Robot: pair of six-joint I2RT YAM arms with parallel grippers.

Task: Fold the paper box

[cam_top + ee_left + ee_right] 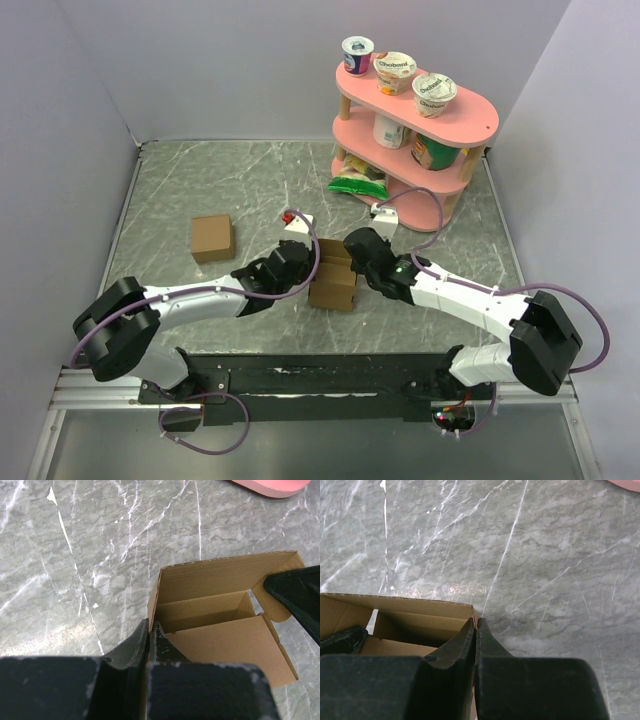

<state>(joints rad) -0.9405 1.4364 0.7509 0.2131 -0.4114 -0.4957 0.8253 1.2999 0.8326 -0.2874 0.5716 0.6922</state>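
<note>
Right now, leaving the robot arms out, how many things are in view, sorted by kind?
Cardboard boxes: 2, the open box and the closed cube
Yogurt cups: 3
Pink shelf: 1
Green bag: 1
Other containers on the shelf: 2, the white container and the green-and-orange container
Total: 9 in view

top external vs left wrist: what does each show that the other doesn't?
Only top external: three yogurt cups on top of the pink three-tier shelf, a closed brown cardboard cube off to the left, and both arms whole.
Only left wrist: the inside of the open brown paper box, its rounded flap, and the left gripper shut on a wall's edge.
Both: the box, the grey marbled table, the right gripper at the box, and at least a sliver of the pink shelf.
</note>
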